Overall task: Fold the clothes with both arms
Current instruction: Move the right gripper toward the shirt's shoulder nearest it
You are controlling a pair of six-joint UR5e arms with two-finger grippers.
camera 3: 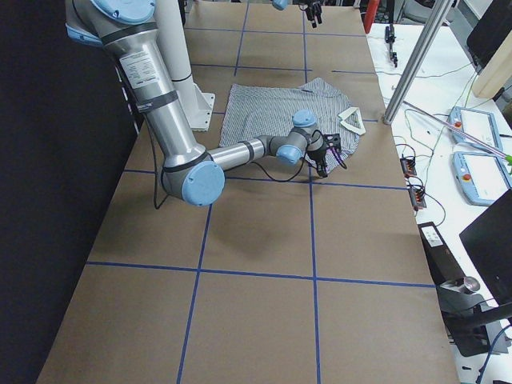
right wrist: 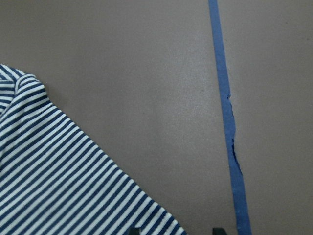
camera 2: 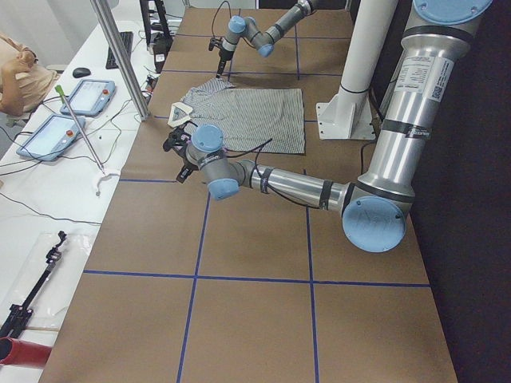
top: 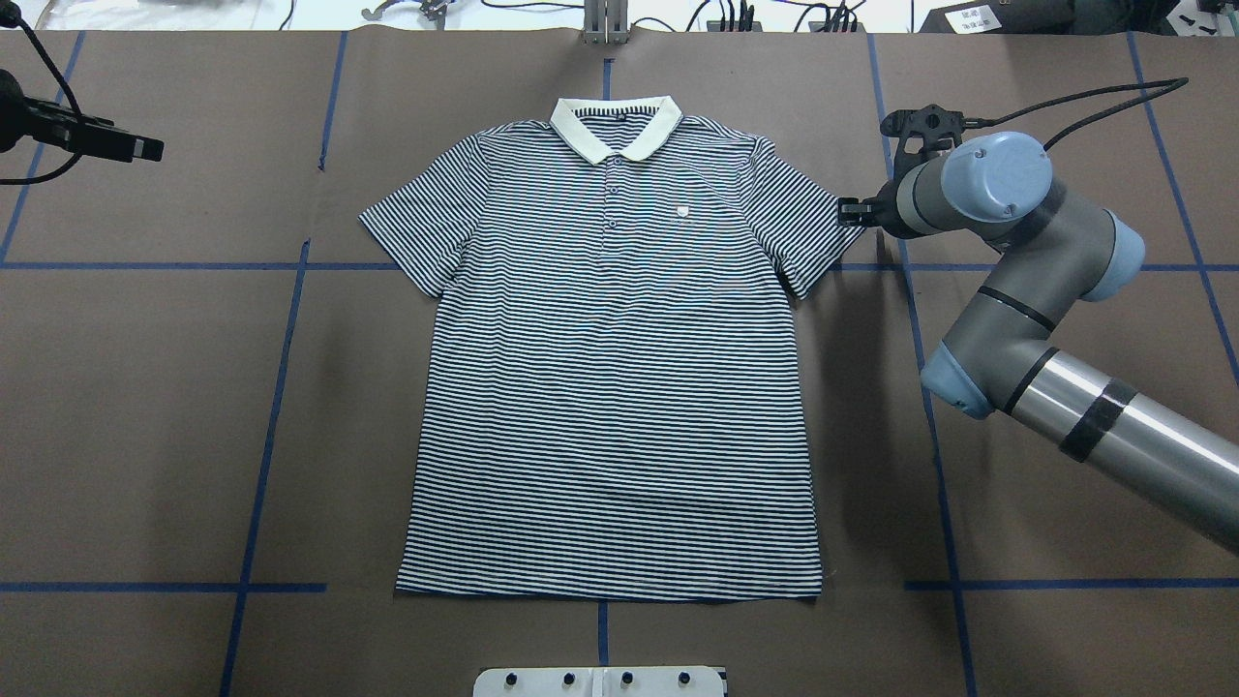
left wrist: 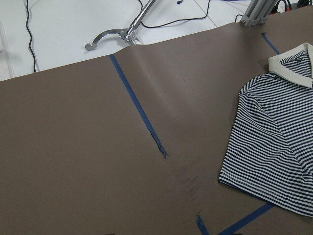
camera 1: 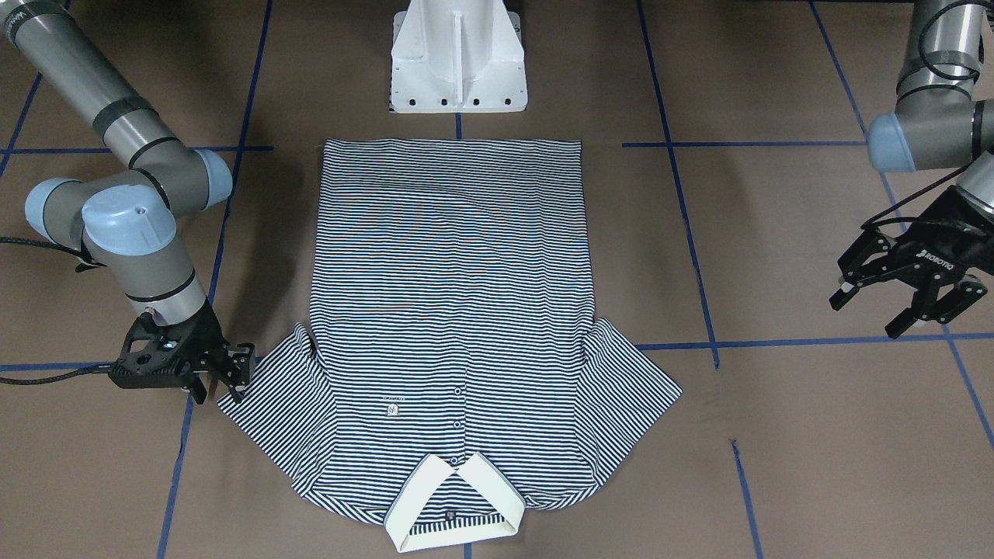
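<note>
The clothes are one navy-and-white striped polo shirt (camera 1: 450, 295) (top: 610, 387), spread flat and face up, with its cream collar (top: 616, 128) at the far side from the robot. My right gripper (camera 1: 237, 373) (top: 850, 209) is low at the hem of the sleeve (right wrist: 58, 186) on that side. It is closing: the right wrist view shows its fingertips (right wrist: 215, 230) apart, with the sleeve corner between them. My left gripper (camera 1: 874, 310) (top: 145, 148) hangs open above the table, well away from the other sleeve (left wrist: 274, 156).
The white pedestal base (camera 1: 458, 70) stands just behind the shirt's hem. Blue tape lines (top: 281, 387) grid the brown table cover. A side bench with tablets (camera 2: 64, 128), cables and a metal post (camera 2: 120, 56) runs along the far edge.
</note>
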